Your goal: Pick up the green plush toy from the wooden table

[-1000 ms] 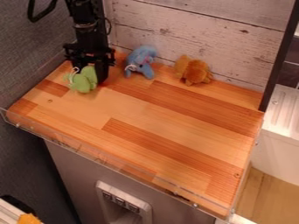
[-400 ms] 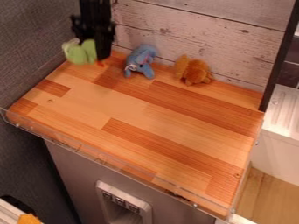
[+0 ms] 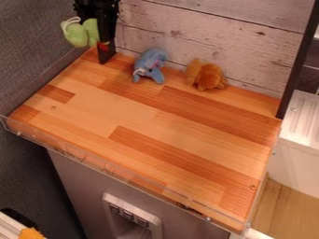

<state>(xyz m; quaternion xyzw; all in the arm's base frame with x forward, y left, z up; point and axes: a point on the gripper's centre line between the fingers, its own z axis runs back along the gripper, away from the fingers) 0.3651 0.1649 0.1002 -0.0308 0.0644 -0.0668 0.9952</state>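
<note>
- Green plush toy (image 3: 76, 35) with a rounded body and a thin white loop (image 3: 72, 20), held at the upper left, raised over the far left corner of the wooden tabletop (image 3: 143, 126); part of it is hidden by the black metal-and-plastic gripper (image 3: 102, 44).
- Closed on that toy, the gripper has it in hold; how wide a gap remains between its two sides cannot be told, and the arm above is cut off by the top edge.
- A small red patch (image 3: 103, 46) shows low beside the toy, too small to make out.
- Blue plush toy (image 3: 149, 64) and fluffy orange-brown toy (image 3: 208, 76) lie apart near the whitewashed plank wall (image 3: 205, 35); the brown one's features are blurred.
- Small dark marks on the pale grey framed panel (image 3: 157, 228) below are illegible, its base cut off.
- An orange object (image 3: 30, 234) is cropped at the lower left.
</note>
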